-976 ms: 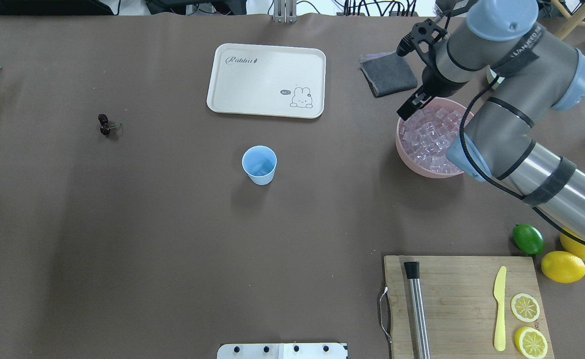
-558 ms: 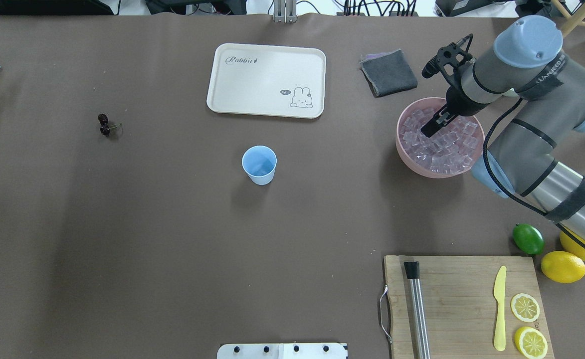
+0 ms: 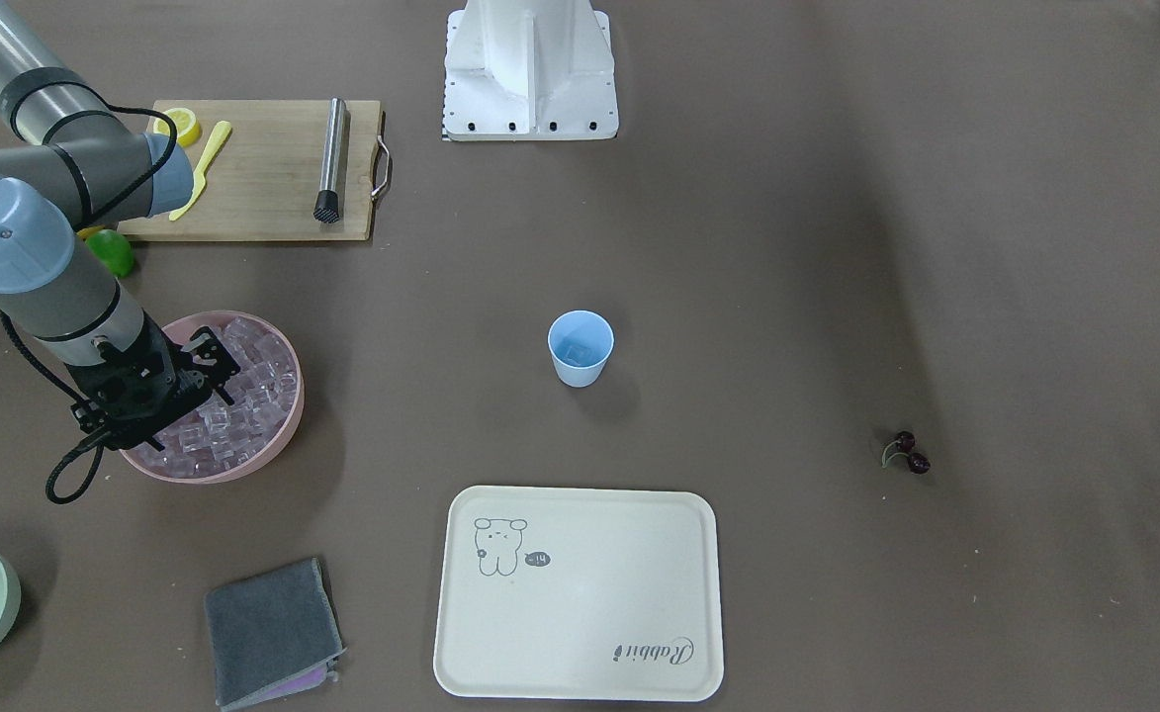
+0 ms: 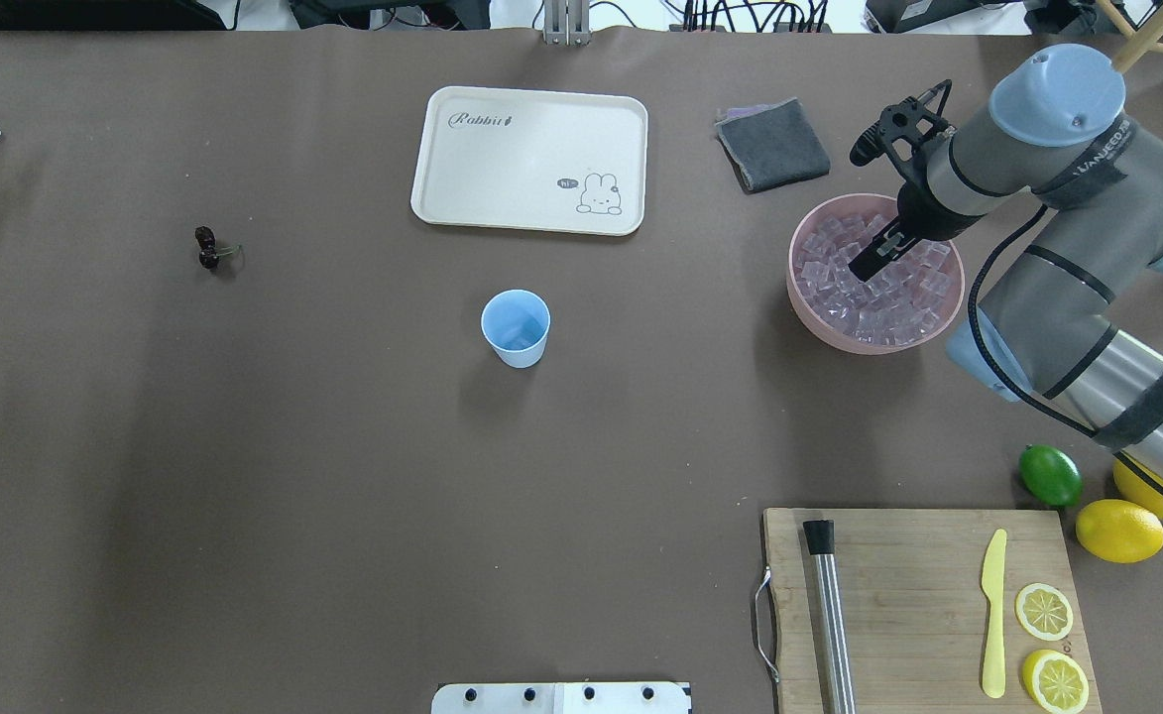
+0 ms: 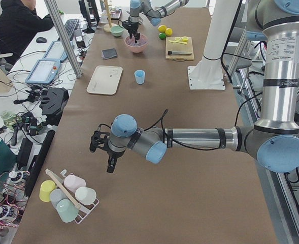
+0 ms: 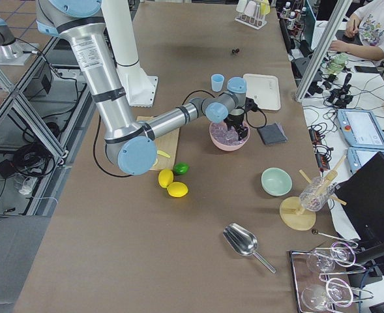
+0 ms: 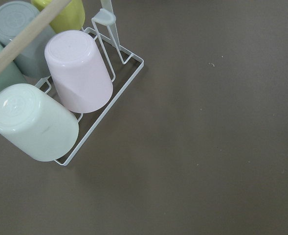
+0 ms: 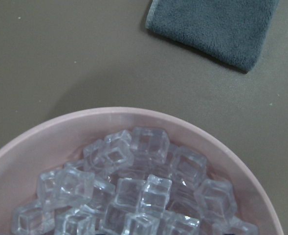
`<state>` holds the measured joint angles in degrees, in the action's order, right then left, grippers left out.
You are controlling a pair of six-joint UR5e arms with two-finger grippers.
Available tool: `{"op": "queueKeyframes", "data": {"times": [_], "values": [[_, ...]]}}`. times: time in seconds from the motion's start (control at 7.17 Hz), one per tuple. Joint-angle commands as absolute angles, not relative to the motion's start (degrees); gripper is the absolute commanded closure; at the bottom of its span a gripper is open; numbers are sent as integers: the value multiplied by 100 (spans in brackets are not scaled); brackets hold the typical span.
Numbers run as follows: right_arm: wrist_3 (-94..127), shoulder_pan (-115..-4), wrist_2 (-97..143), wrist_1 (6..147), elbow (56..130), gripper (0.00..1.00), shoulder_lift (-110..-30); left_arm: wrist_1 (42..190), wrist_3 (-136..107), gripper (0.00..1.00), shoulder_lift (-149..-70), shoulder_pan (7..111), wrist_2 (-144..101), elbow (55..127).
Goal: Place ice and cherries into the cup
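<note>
The light blue cup [image 4: 516,327] stands upright at mid-table, also seen from the front [image 3: 580,348]; a faint cube-like shape lies at its bottom. The dark cherries [image 4: 208,247] lie far to the left on the bare table. Ice [image 4: 839,288] fills a pink bowl [image 4: 792,283]. My right gripper [image 4: 867,264] is lowered over that ice, fingers just above the cubes and open. The right wrist view shows ice [image 8: 134,196] close below. My left gripper [image 5: 110,163] hovers above the table's far left end by a cup rack; I cannot tell its state.
A cream tray [image 4: 531,159] and a grey cloth [image 4: 772,144] lie at the back. A cutting board [image 4: 918,595] holds a muddler, knife and lemon slices. Beside it sit a lime [image 4: 1050,475] and lemons [image 4: 1119,531]. A cup rack [image 7: 80,73] lies under the left wrist.
My right gripper dropped from above the bowl's back left rim down towards the ice, moving right. Over the last half second it shifted only slightly. Cup and cherries stayed put.
</note>
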<state>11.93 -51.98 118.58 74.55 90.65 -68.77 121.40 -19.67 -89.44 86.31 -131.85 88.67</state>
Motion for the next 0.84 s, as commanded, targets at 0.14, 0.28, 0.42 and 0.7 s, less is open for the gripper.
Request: {"op": "queueKeyframes", "data": {"times": [0.14,0.28,0.42,0.7], "values": [[1675,-5116,11848,7462,9297,19,-7005,12146,-1969,2,-8930,8631,-13219,8912],[1722,-5072,11848,7462,9342,19,-6996,12146,-1969,2,-8938,8613,-13219,8903],[1749,-5028,11839,7462,9343,19,-6996,12146,-1969,2,-8938,8587,-13210,8903],[1740,-4861,11629,7462,9282,20,-7005,12146,-1960,2,-8930,8578,-13210,8903]]}}
